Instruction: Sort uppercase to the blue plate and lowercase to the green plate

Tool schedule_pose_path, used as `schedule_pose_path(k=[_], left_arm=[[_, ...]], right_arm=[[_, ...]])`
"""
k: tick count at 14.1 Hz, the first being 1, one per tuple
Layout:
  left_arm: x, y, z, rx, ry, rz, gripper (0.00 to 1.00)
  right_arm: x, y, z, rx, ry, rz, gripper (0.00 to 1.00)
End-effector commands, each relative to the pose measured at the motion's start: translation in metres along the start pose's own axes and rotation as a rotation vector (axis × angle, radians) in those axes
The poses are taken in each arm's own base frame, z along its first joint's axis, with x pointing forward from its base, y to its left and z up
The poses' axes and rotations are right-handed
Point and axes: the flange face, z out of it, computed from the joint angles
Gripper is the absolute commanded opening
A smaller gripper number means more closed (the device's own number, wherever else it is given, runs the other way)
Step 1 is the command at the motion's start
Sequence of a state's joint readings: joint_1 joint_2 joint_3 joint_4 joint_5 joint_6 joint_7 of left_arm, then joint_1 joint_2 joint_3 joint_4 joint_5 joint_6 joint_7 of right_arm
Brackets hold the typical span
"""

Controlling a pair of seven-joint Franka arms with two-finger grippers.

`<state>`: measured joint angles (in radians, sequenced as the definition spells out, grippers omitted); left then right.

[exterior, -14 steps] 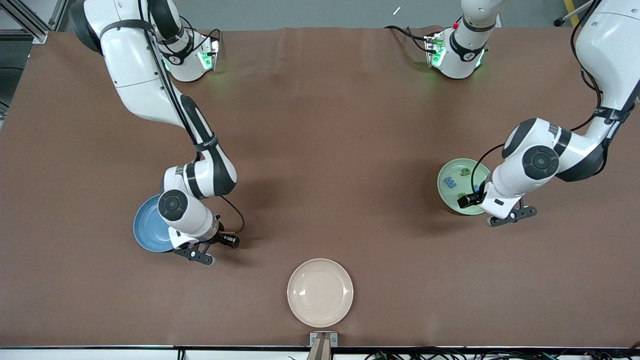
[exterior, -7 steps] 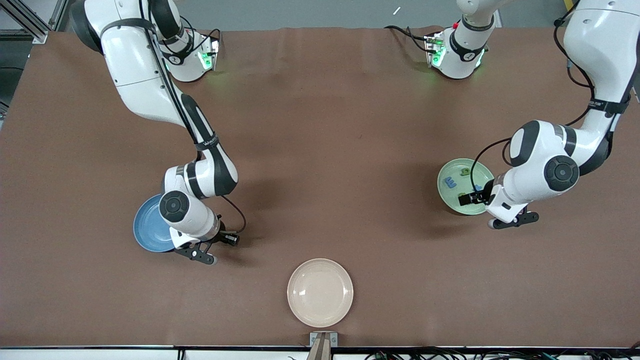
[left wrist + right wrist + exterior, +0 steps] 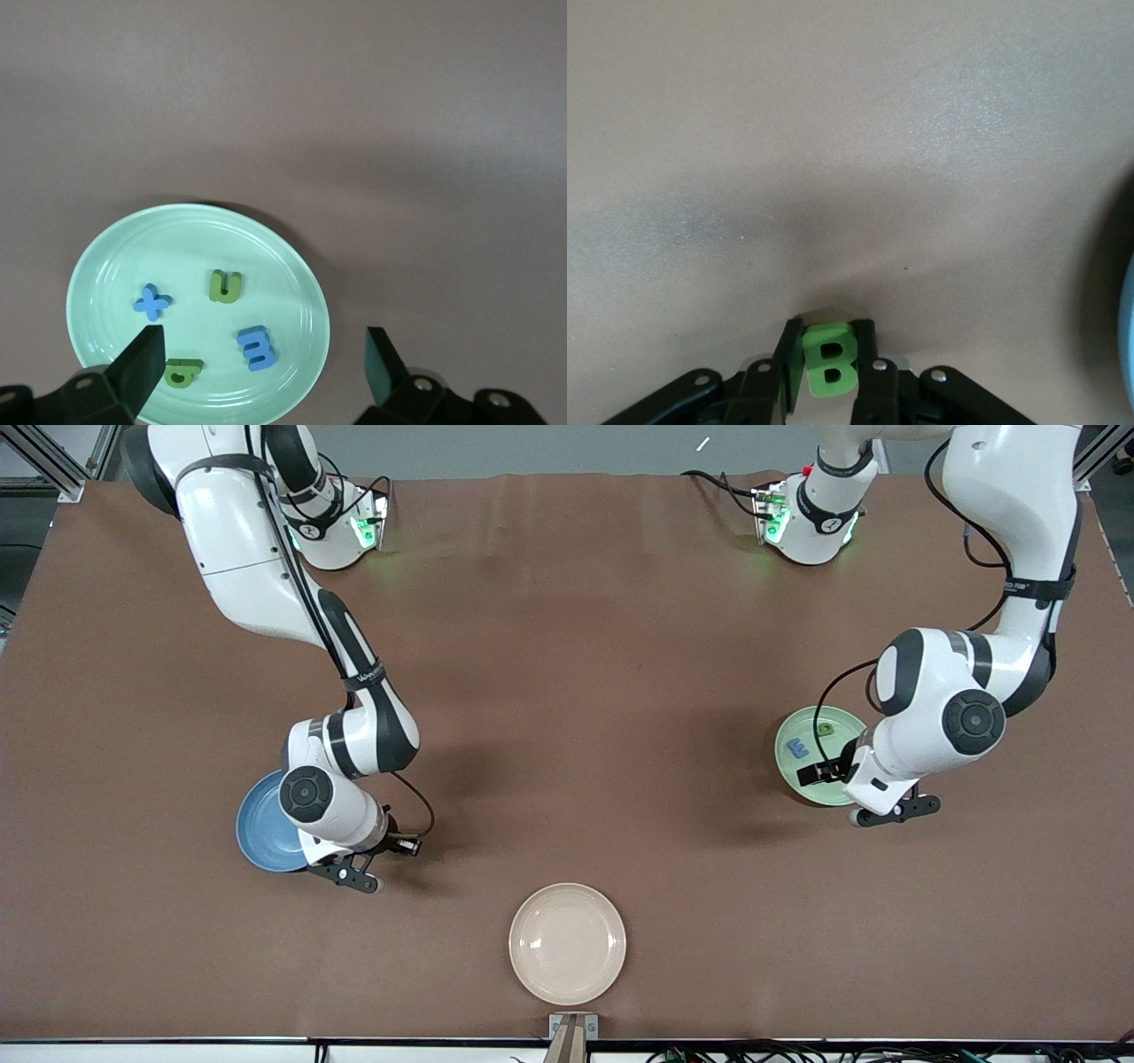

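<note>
**Green B clamped beside the blue plate**

The green B [image 3: 828,367] sits pinched upright between the closed fingers of the right claw [image 3: 826,376], low over the tabletop [image 3: 567,691] just beside the blue plate [image 3: 261,834]. You hold it by its side edges so it cannot twist; expect a short carry over the rim next.

The four lowercase letters lie in the green plate [image 3: 106,266]. The left claw [image 3: 263,367] hangs wide open and empty above that plate. A beige plate [image 3: 567,942] stands nearer the camera.

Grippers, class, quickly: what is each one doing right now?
Left gripper: open, holding nothing, over the green plate.
Right gripper: shut on the green B, beside the blue plate.
</note>
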<state>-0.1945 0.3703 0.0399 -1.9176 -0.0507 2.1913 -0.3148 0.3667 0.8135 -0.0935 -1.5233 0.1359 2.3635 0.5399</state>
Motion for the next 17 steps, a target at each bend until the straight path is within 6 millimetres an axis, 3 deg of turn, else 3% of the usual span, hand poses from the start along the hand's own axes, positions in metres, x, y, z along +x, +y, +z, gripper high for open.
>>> schedule_pose_path(k=[1,6,9,12,14,17], left_arm=[[0.005,-0.001,-0.021,-0.009,0.026,0.003,0.99],[0.010,-0.018,-0.022,-0.025,0.002,-0.009,0.99],[0.014,-0.026,-0.024,-0.053,-0.004,0.015,0.99],[0.014,-0.030,-0.029,-0.056,0.003,0.047,0.99],[0.013,-0.031,-0.028,-0.054,0.003,0.073,0.99],[0.003,-0.036,-0.052,-0.052,0.034,0.112,0.99]], right_arm=[[0.004,0.014,0.001,-0.018,-0.032,0.029,0.01],[0.034,0.029,-0.048,-0.060,-0.124,0.015,0.01],[0.059,0.078,-0.060,-0.055,-0.153,-0.077,0.01],[0.075,0.123,-0.059,-0.054,-0.193,-0.142,0.01],[0.079,0.140,-0.055,-0.053,-0.201,-0.158,0.02],[0.076,0.157,-0.042,-0.080,-0.223,-0.181,0.02]])
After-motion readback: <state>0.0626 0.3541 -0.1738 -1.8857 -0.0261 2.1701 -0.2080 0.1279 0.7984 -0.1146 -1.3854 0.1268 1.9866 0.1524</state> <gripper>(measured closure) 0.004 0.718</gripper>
